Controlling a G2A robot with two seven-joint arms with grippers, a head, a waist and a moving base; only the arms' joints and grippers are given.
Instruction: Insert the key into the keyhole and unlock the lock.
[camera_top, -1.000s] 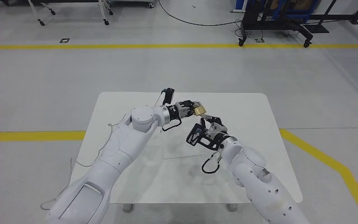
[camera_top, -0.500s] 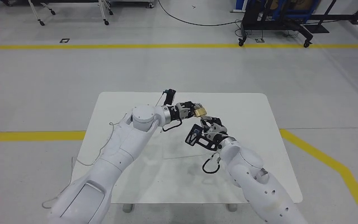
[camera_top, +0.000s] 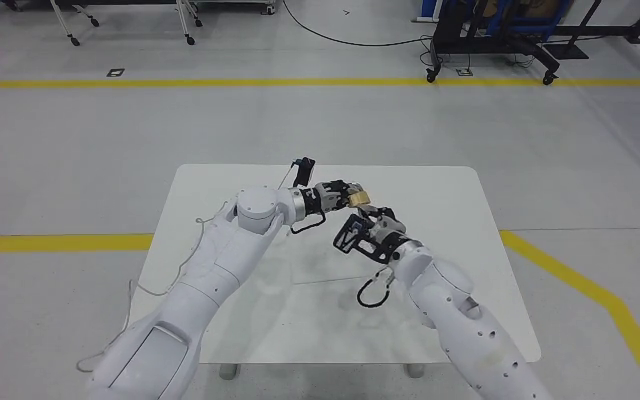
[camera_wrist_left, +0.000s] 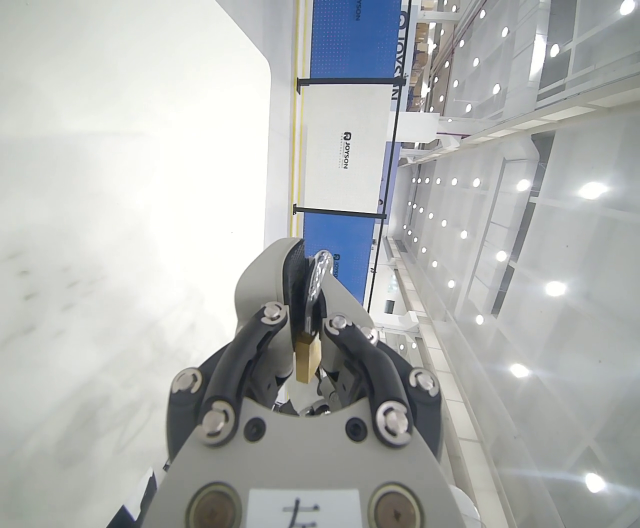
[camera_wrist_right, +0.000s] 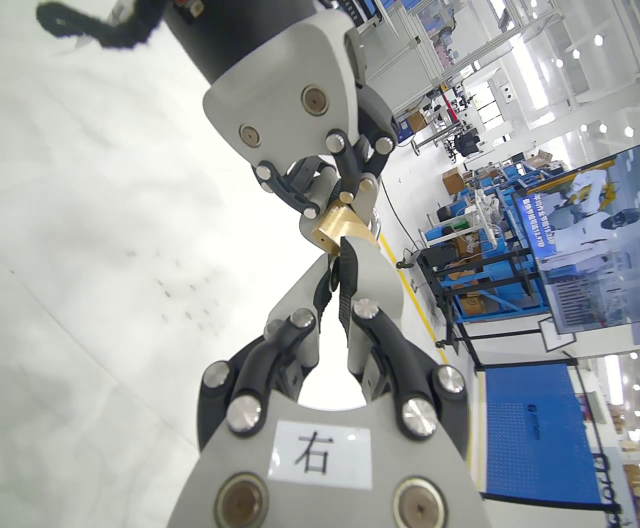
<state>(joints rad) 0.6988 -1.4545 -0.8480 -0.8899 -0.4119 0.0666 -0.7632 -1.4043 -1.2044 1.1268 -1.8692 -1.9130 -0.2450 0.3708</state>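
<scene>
A small brass padlock (camera_top: 358, 198) hangs above the middle of the white table (camera_top: 240, 310), with my left gripper (camera_top: 349, 196) shut on it. In the left wrist view the brass body (camera_wrist_left: 307, 361) sits deep between the fingers and the silver shackle (camera_wrist_left: 318, 272) reaches the tips of the left gripper (camera_wrist_left: 309, 277). My right gripper (camera_top: 368, 214) stands just in front of the lock. In the right wrist view the right gripper (camera_wrist_right: 339, 267) is shut on a small key, mostly hidden, and its tips touch the near side of the lock (camera_wrist_right: 342, 229).
The table's far edge (camera_top: 330, 167) lies just behind the lock, and bare tabletop spreads in front and to both sides. A black cable loop (camera_top: 372, 292) hangs under the right forearm. Wheeled frames (camera_top: 490, 50) stand on the floor far behind.
My right gripper has closed and shifted only slightly, at the lock's near side. The left gripper and the lock have barely moved.
</scene>
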